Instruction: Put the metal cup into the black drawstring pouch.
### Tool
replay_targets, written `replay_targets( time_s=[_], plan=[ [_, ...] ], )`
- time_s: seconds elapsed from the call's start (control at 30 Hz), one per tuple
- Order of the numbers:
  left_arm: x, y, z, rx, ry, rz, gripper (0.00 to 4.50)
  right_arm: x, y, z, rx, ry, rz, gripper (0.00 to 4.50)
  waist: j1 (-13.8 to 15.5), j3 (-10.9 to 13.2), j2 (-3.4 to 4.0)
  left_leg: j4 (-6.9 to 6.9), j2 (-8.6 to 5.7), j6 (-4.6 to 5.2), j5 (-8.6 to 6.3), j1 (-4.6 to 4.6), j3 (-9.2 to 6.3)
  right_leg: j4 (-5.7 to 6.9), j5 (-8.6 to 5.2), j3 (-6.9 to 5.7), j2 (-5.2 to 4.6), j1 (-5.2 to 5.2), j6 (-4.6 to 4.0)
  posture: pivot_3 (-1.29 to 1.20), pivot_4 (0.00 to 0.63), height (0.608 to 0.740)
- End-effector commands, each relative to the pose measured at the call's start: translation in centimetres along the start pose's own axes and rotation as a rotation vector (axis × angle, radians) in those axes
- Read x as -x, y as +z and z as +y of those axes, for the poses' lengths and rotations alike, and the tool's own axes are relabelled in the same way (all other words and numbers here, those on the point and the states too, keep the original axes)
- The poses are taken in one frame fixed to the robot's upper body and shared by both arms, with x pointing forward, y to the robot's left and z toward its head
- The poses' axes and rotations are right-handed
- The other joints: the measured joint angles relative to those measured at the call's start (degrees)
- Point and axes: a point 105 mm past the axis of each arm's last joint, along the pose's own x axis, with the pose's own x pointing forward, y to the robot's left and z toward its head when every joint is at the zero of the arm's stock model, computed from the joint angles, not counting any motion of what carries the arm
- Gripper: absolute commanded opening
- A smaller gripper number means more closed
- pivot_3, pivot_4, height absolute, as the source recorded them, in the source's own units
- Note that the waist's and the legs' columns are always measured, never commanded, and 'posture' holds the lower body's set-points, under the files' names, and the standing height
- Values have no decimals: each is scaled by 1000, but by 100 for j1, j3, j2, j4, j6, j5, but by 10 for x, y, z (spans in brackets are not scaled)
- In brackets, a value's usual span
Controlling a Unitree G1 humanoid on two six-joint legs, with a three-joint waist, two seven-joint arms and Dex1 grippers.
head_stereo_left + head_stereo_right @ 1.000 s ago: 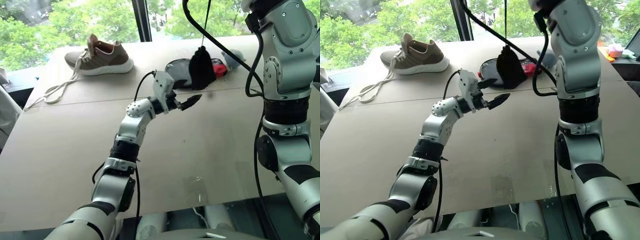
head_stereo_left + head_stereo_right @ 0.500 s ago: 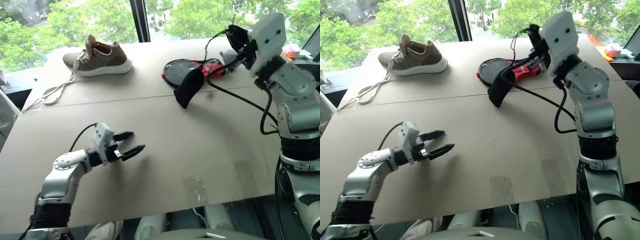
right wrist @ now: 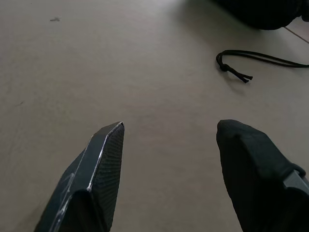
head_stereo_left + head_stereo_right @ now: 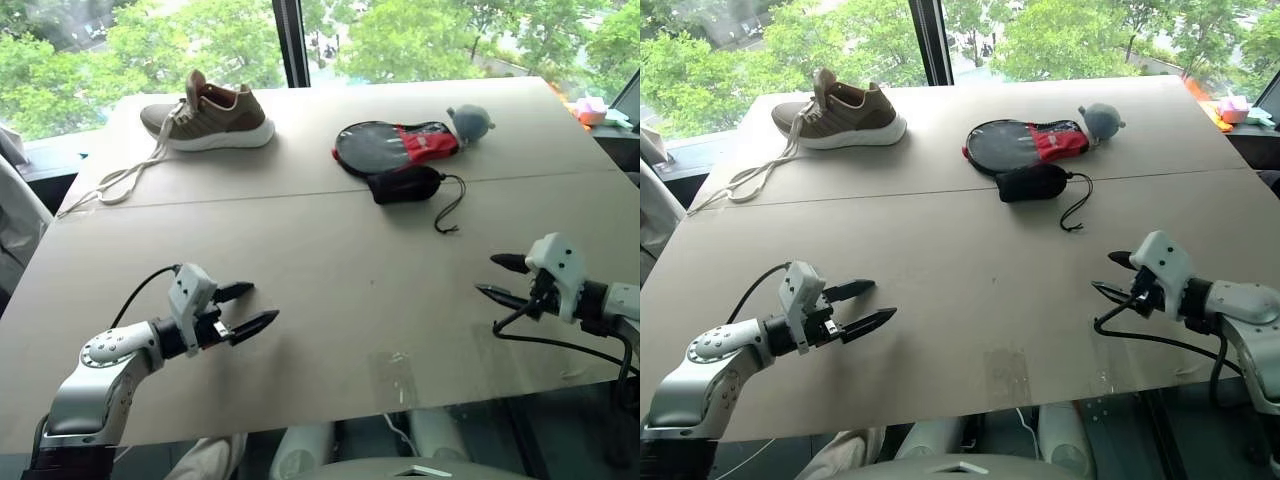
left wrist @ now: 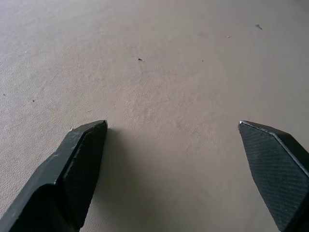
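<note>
lying flat: black drawstring pouch (image 4: 403, 185) on table (image 4: 330, 260) | left end effector (image 4: 248, 309) wide | right end effector (image 4: 500, 278) wide

pouch (image 4: 403, 185) on tabletop (image 4: 330, 270), touching paddle case (image 4: 395, 145) behind it | cord (image 4: 450, 205) trails right | shoe (image 4: 207, 113) far left | left hand (image 4: 250, 308), right hand (image 4: 495, 278) near front corners

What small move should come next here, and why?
Probably just settle both arms at rest, away from the soft black drawstring pouch: it lies bulging on the beige table beside the black-and-red paddle-shaped case, while the left gripper and right gripper hang near the table's near edge, jaws open and empty.
</note>
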Motion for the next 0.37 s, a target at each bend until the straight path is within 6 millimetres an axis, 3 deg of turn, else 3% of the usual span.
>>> replay_targets(
  time_s=[0.03, 0.1, 0.23, 0.37],
  plan=[
    [-6, 19, -12, -87, 2, -72, 4500, 20, -3, -18, -42, -92, -155, 3067, 22, -2, -4, 1, 2, 0, 0, 10, -2, -2, 0, -4, 0, 13, -1, 0, 150, 740],
    [-10, 26, -13, -112, 30, -105, 4500, 31, -6, -21, -100, -108, -275, 3067, 49, -3, -5, 1, 1, 0, -1, 17, 1, -5, 0, -3, 0, 21, -1, 0, 150, 740],
    [-13, 31, -16, -156, 68, -122, 4500, 40, -33, -22, -178, -126, -252, 3067, 88, -1, 0, -2, 2, 0, -1, 26, 4, -6, 0, 0, 2, 27, -1, 0, 150, 740],
    [-14, 27, -19, -164, 84, -117, 4500, 49, -41, -26, -216, -137, -293, 3067, 92, -1, 1, -4, 2, 0, -1, 31, 10, -7, 0, 5, 1, 30, -2, 0, 150, 740]
  ],
)
